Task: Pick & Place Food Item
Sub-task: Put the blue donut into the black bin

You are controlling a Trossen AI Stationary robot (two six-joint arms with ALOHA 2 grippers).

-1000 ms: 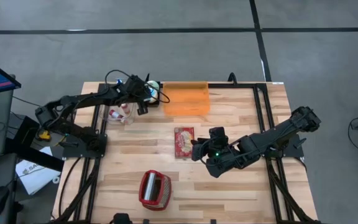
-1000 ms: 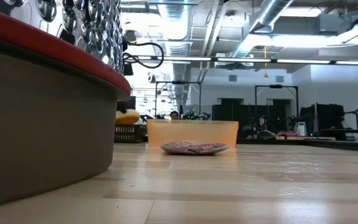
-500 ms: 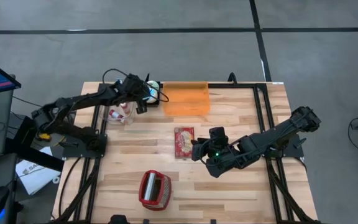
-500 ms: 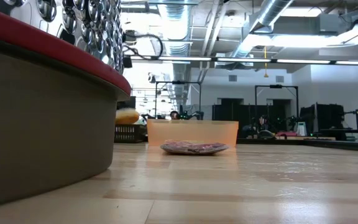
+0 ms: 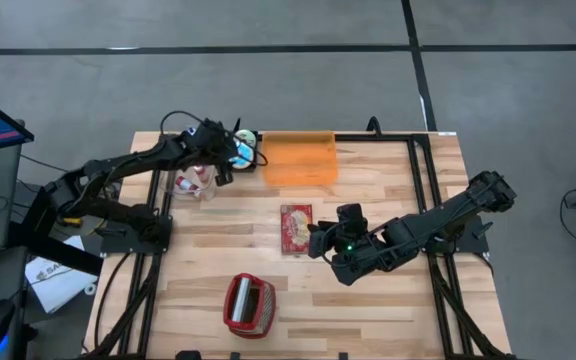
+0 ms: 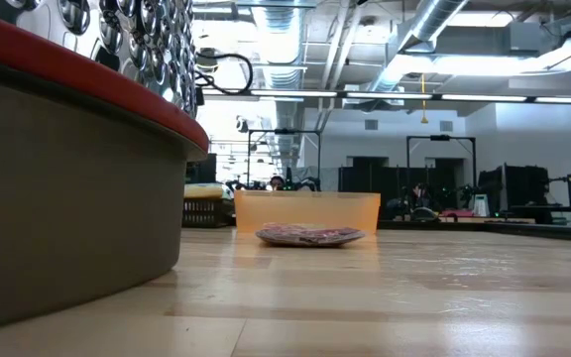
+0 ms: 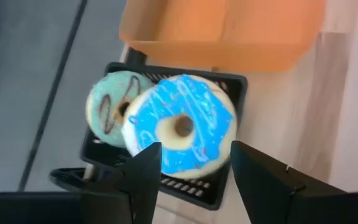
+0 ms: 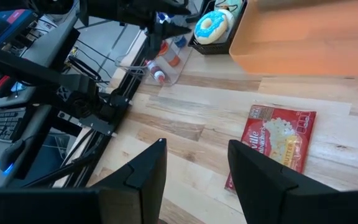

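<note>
wooden table [image 5: 388, 200]: blue-iced ring donut [image 7: 182, 134], white drizzle.

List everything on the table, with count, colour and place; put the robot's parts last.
orange bin: one, orange, far edge of the table, centre.
black basket: one, black, beside the orange bin at the far left.
donuts: two, blue-iced and pale green-iced, in the black basket.
popcorn packet: one, red, flat at table centre.
box grater: one, metal with red trim, near edge.
clear box: one, clear, holding small bottles, left side.
left gripper: open, above the donuts.
right gripper: open, near the popcorn packet.
</note>
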